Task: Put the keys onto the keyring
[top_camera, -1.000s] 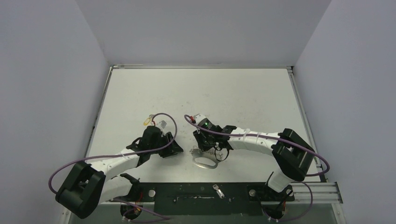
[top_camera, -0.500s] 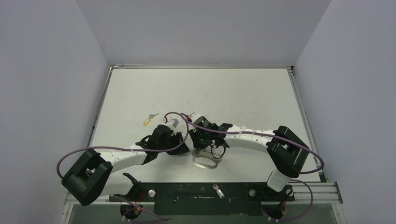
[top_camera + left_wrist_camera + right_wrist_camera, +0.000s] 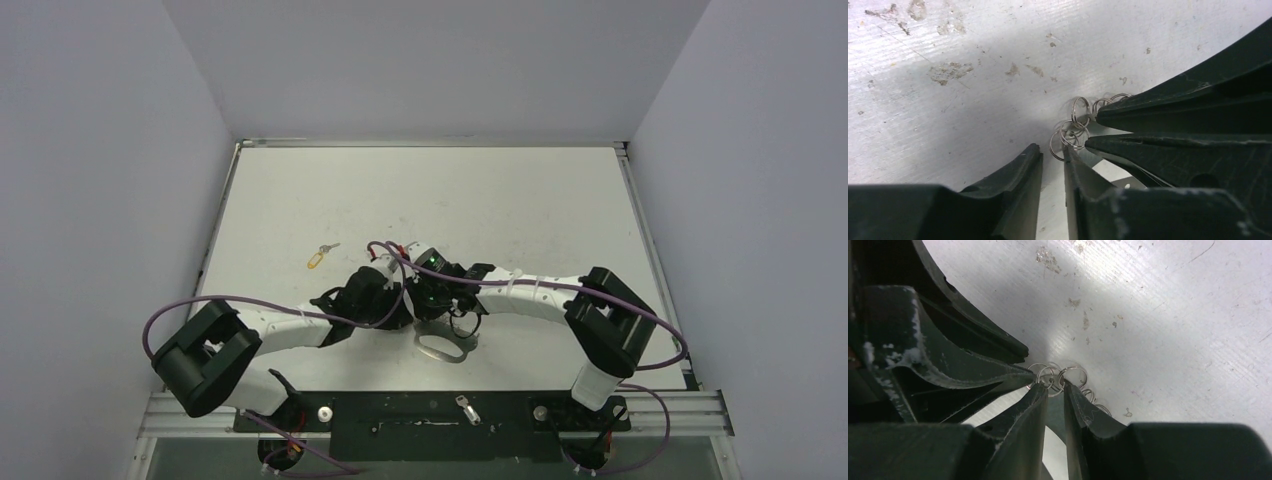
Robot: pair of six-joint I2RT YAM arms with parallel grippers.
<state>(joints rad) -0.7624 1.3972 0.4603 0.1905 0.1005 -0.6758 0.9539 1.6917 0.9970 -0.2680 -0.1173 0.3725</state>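
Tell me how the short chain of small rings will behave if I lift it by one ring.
Probably floppy: the chain of small rings is loose separate links, bunched and overlapping. Likely light, the wire looks thin. It may slip, being smooth shiny metal.

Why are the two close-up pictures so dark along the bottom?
Left wrist view: the left gripper's fingers, black, fill the lower frame and shade the table around the small rings, which are in focus. Right wrist view: the right gripper's fingers do likewise; a bright glare patch lies beyond the rings. Top external view: evenly lit, faint shadows.
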